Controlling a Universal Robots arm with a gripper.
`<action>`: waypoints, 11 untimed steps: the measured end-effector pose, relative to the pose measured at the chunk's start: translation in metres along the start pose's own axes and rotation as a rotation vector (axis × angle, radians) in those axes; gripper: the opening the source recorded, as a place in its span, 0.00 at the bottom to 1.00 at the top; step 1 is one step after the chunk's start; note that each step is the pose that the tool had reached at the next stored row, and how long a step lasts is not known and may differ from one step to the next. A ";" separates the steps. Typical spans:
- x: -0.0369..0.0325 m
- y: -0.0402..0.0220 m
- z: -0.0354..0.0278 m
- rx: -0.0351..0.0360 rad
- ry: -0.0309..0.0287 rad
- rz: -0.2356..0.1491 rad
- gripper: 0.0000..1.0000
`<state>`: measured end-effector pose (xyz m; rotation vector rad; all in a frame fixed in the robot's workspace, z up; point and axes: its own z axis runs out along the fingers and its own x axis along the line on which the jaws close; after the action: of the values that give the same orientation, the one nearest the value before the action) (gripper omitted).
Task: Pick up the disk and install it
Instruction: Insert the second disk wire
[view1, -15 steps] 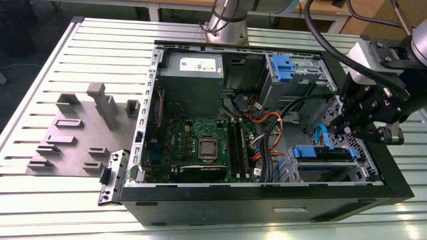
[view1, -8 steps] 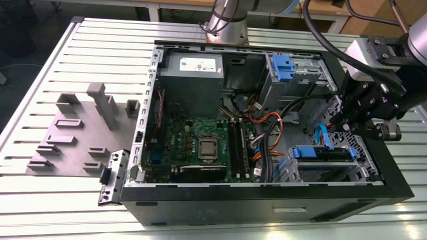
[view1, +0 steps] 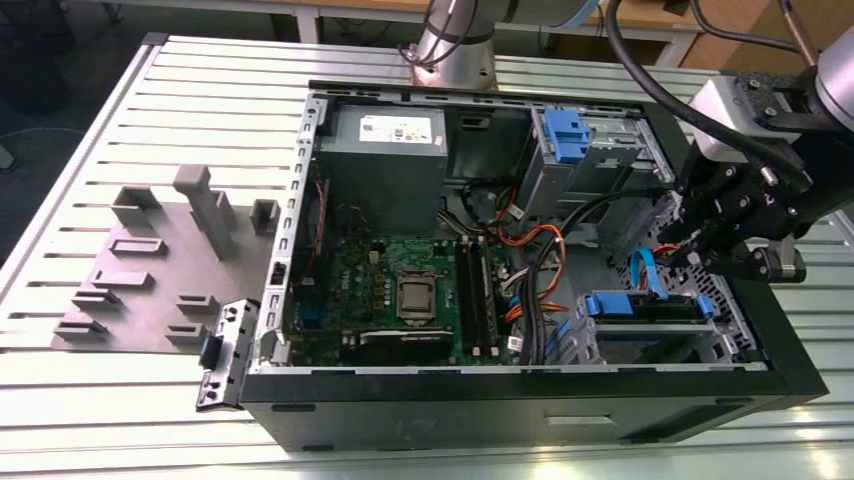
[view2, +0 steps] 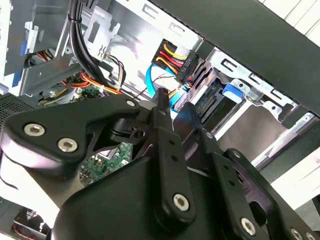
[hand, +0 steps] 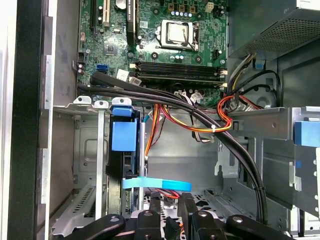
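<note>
The slatted tabletop (view1: 120, 120) carries an open computer case (view1: 534, 405) lying on its side, with a flat grey fixture plate (view1: 147, 290) well apart from the fingers, toward the exterior view's left; inside the case the green motherboard (view1: 400, 290) lies beyond the fingers toward the case's middle, and in the first wrist view it (hand: 165, 45) shows with its memory slots past a bundle of black cables (hand: 200, 112); a grey power supply box (view1: 384, 135) sits in the far corner of the case, away from the fingers; an upper drive cage holds a blue-handled carrier (view1: 566, 135), apart from the fingers; the disk (view1: 647, 305) sits in the lower drive bay just beside and below the fingers, its blue handle facing the case's interior; in the first wrist view its blue handle (hand: 123, 135) stands just ahead of the fingers, seated between the bay's metal walls; the fingers (view1: 683, 252) hang inside the case over that bay near a light blue data cable (hand: 157, 184); whether they are wide or narrow I cannot tell; nothing visible is gripped between them.
</note>
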<state>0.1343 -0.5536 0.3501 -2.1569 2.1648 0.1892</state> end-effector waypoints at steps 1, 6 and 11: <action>0.0000 0.0000 0.0000 0.0000 -0.0001 0.000 0.31; -0.0006 -0.0056 0.0010 -0.0001 -0.0002 0.000 0.31; -0.0026 -0.0120 0.0020 -0.0003 -0.0003 0.000 0.31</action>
<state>0.1463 -0.5508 0.3481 -2.1570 2.1648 0.1898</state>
